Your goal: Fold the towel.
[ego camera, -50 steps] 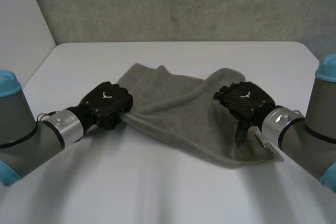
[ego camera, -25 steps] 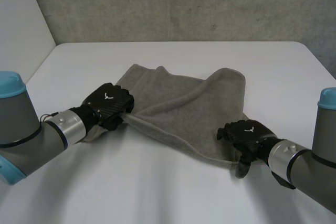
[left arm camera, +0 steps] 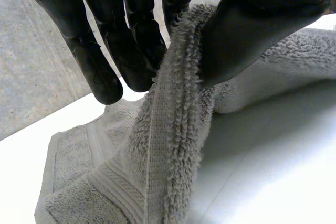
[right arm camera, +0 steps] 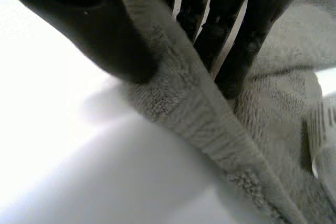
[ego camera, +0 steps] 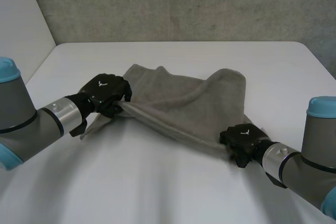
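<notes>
Grey towel (ego camera: pixel 184 103) on white table (ego camera: pixel 157 192)

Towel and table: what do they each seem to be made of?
Towel: grey terry cloth, probably cotton; looped pile and a flat woven hem band show in the left wrist view. Table: smooth white top with a soft sheen, maybe laminate or painted board; the look leaves that open.

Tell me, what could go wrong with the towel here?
The left hand pinches just the edge of the towel between thumb and fingers, so it might slip out. The right hand grips a thin edge too. The towel lies bunched and wrinkled on the table, so the fold could come out crooked.
</notes>
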You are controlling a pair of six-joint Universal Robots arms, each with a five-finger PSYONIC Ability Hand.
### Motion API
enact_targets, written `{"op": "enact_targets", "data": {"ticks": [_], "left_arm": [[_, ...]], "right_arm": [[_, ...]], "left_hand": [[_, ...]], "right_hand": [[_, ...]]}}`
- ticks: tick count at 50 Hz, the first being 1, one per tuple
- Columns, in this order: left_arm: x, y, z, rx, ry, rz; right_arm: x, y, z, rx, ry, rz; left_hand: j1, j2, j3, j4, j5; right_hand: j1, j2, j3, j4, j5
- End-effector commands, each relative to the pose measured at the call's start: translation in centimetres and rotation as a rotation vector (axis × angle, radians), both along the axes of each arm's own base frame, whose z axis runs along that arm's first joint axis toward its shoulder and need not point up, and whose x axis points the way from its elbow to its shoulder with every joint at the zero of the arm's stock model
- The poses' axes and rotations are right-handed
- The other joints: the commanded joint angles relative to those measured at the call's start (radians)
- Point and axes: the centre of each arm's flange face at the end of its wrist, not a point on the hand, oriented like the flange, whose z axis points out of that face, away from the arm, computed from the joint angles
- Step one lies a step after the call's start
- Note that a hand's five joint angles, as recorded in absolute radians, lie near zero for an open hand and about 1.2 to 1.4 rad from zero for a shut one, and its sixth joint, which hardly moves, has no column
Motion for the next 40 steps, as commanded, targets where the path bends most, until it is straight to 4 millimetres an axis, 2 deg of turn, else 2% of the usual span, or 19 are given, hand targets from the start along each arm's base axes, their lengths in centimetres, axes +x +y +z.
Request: {"op": "enact_targets", "data": {"ticks": [1, 2, 3, 4, 5, 6, 7, 8, 9, 14, 23, 25, 31, 40], "left_arm": [[0.1, 0.1, -0.6, 0.009, -0.012, 0.0], [0.1, 0.1, -0.6, 0.009, -0.012, 0.0], [0.1, 0.2, -0.8, 0.016, -0.016, 0.002], [0.1, 0.2, -0.8, 0.016, -0.016, 0.002], [0.2, 0.4, -1.2, 0.027, -0.022, 0.004], [0.3, 0.7, -1.6, 0.04, -0.027, 0.005], [0.3, 0.7, -1.6, 0.04, -0.027, 0.005], [0.3, 1.0, -2.0, 0.051, -0.028, 0.004], [0.3, 1.2, -2.4, 0.055, -0.032, 0.001], [0.2, 1.2, -3.9, 0.066, -0.049, 0.001], [0.0, 1.4, -6.4, 0.125, -0.084, 0.033], [-0.4, 2.0, -7.0, 0.151, -0.096, 0.033], [-1.0, 3.6, -7.3, 0.163, -0.111, 0.009], [-0.1, 2.5, -7.1, 0.135, -0.153, 0.151]], "right_arm": [[0.0, 0.0, 2.0, -0.057, -0.029, -0.002], [0.0, 0.0, 2.0, -0.057, -0.029, -0.002], [-0.1, 0.0, 3.3, -0.093, -0.042, -0.01], [-0.1, 0.0, 3.3, -0.093, -0.042, -0.01], [-0.4, -0.1, 4.6, -0.134, -0.052, -0.022], [-0.9, -0.3, 5.6, -0.165, -0.062, -0.039], [-0.9, -0.3, 5.6, -0.165, -0.062, -0.039], [-1.3, -0.5, 6.5, -0.193, -0.069, -0.053], [-1.5, -0.5, 7.3, -0.218, -0.078, -0.055], [-1.8, -0.2, 8.4, -0.226, -0.093, -0.046], [-2.4, -0.1, 8.7, -0.184, -0.102, -0.04], [-2.6, -0.1, 9.0, -0.193, -0.104, -0.046], [-3.0, -0.4, 9.0, -0.195, -0.105, -0.058], [-4.0, -0.6, 10.1, -0.22, -0.111, -0.089]], "left_hand": [[0.102, 0.048, 0.053, 0.043, 0.054], [0.102, 0.048, 0.053, 0.043, 0.054], [0.102, 0.048, 0.053, 0.043, 0.054], [0.102, 0.048, 0.053, 0.043, 0.054], [0.082, 0.028, 0.033, 0.023, 0.034], [-0.273, -0.327, -0.321, -0.332, -0.321], [-0.277, -0.33, -0.325, -0.335, -0.324], [-0.617, -0.67, -0.665, -0.675, -0.664], [-0.728, -0.781, -0.776, -0.786, -0.775], [-0.726, -0.779, -0.774, -0.785, -0.774], [-0.72, -0.774, -0.768, -0.779, -0.768], [-0.72, -0.774, -0.768, -0.779, -0.768], [-0.714, -0.768, -0.763, -0.773, -0.762], [-0.702, -0.756, -0.751, -0.761, -0.75]], "right_hand": [[0.128, 0.178, 0.145, 0.142, 0.127], [0.128, 0.178, 0.145, 0.142, 0.127], [0.128, 0.178, 0.145, 0.142, 0.127], [0.128, 0.178, 0.145, 0.142, 0.127], [0.128, 0.178, 0.145, 0.142, 0.127], [0.128, 0.178, 0.145, 0.142, 0.127], [0.128, 0.178, 0.145, 0.142, 0.127], [0.128, 0.178, 0.145, 0.142, 0.127], [0.128, 0.178, 0.145, 0.142, 0.127], [0.128, 0.178, 0.145, 0.142, 0.127], [0.128, 0.178, 0.145, 0.142, 0.127], [0.128, 0.178, 0.145, 0.142, 0.127], [0.128, 0.178, 0.145, 0.142, 0.127], [0.128, 0.178, 0.145, 0.142, 0.127]]}}
